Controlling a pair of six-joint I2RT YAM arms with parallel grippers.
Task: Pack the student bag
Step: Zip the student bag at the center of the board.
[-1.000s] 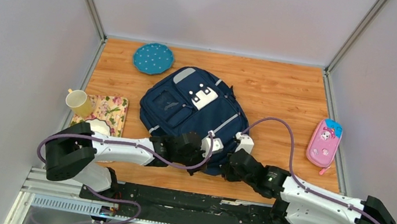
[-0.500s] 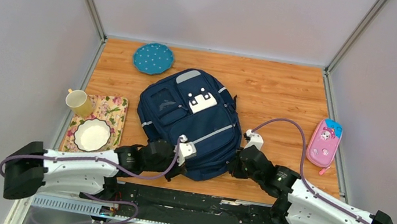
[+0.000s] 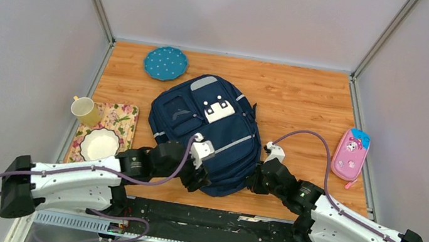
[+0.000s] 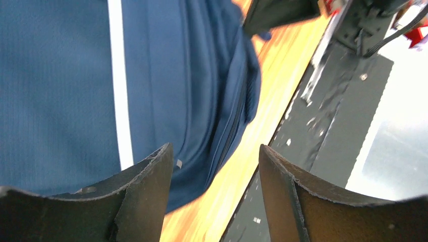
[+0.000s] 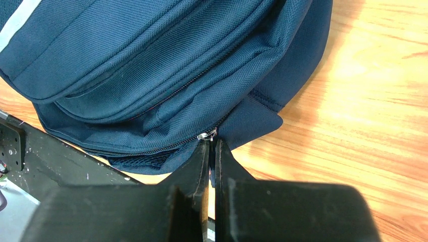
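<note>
The student bag [image 3: 204, 129], navy blue with a light stripe and a white patch, lies flat on the wooden table, its bottom at the near edge. My left gripper [image 3: 196, 180] hovers open over the bag's near left corner. In the left wrist view its fingers [image 4: 214, 148] stand wide apart with only the bag's fabric [image 4: 60, 75] and the table edge below. My right gripper [image 3: 252, 182] is at the bag's near right corner. In the right wrist view it [image 5: 212, 142] is shut on the zipper pull [image 5: 208, 134] of the bag [image 5: 151, 60].
A teal dotted disc [image 3: 165, 63] lies at the back left. A yellow mug [image 3: 84, 109] and a white bowl [image 3: 99, 145] sit on a floral mat [image 3: 121, 114] at the left. A pink pencil case [image 3: 350, 154] lies at the right edge. A black rail [image 3: 204, 218] runs along the near edge.
The bag flattened out a little. My left gripper has opened and let go of the bag. The right gripper stays shut at the zipper.
</note>
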